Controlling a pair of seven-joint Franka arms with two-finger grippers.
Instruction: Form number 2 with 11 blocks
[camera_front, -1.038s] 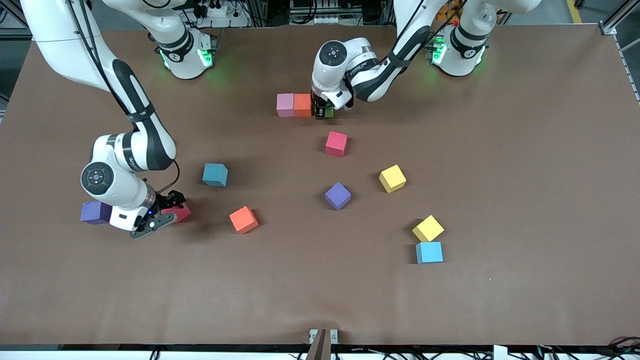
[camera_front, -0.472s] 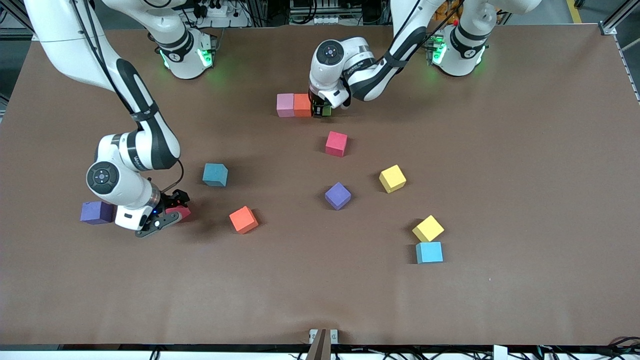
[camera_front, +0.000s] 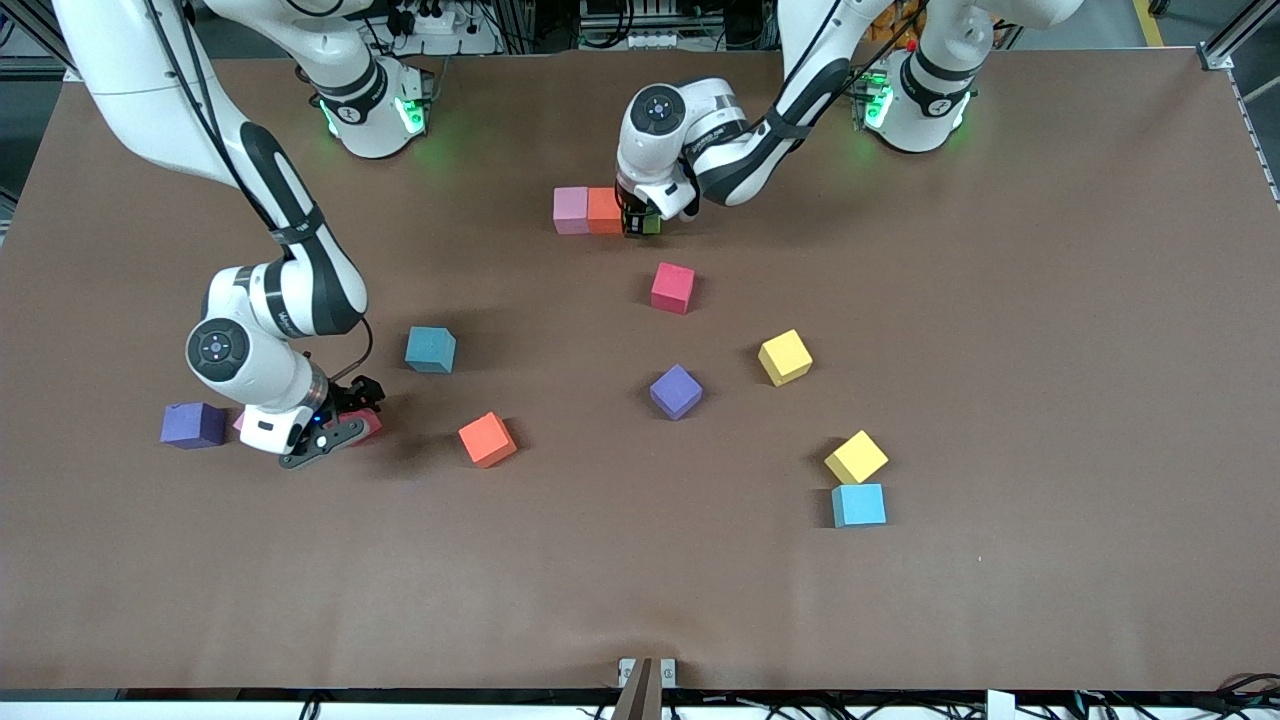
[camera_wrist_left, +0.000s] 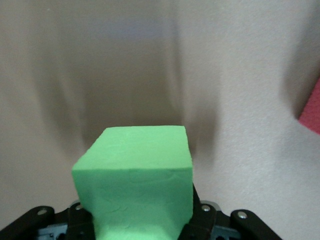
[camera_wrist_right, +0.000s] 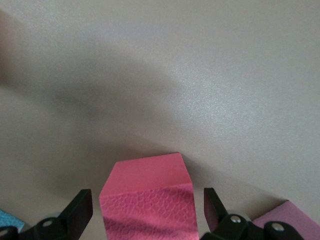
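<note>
My desk is covered in plain brown matte sheeting. At its edge nearest the front camera sits a small pale bracket. Past the edge where my bases stand, cables and a power strip lie

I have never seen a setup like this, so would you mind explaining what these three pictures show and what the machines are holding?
Two white robot arms work at a brown table. One picture looks down from across the table; the other two come from cameras on the wrists. Coloured foam blocks lie scattered. The left gripper holds a green block beside an orange block and a pink block in a row. The right gripper, fingers open, straddles a red block near a purple block.
</note>
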